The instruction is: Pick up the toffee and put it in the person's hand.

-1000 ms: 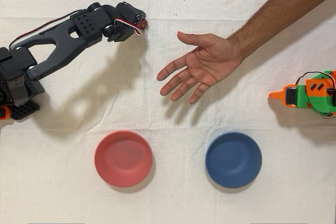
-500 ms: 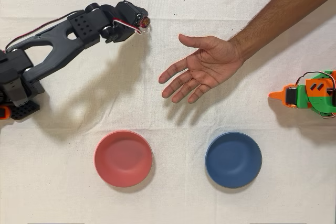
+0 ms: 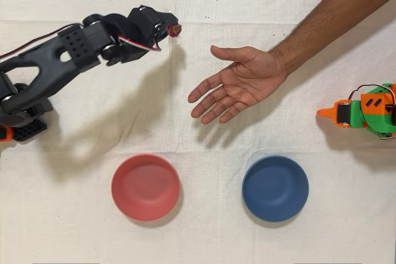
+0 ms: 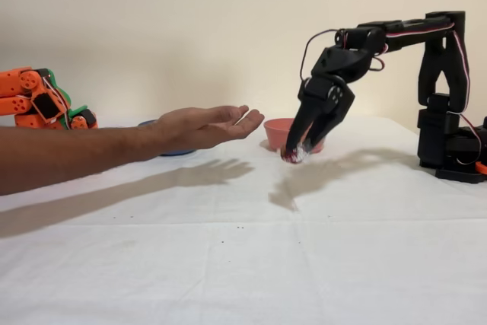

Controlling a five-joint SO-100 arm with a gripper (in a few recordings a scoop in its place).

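Magenta foil-wrapped toffee (image 4: 293, 155) pinched in my black claw (image 4: 294, 151), at 10 o'clock of the person's open palm (image 3: 238, 83); shallow grip risks slipping.

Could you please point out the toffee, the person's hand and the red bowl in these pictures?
toffee (image 3: 174, 28): overhead view, on its red wrapper at the gripper's tip.
person's hand (image 3: 244, 78): overhead view, on the open palm.
red bowl (image 3: 145, 187): overhead view, on its inner floor.

The toffee (image 3: 174, 29) is shiny magenta-red, and the gripper (image 3: 168, 28) around it is black with red and white wires. The table cloth (image 3: 204, 227) is plain white; on it stand a red bowl (image 3: 145, 187) and a blue bowl (image 3: 275, 188). The idle arm (image 3: 365, 113) is orange with green parts.
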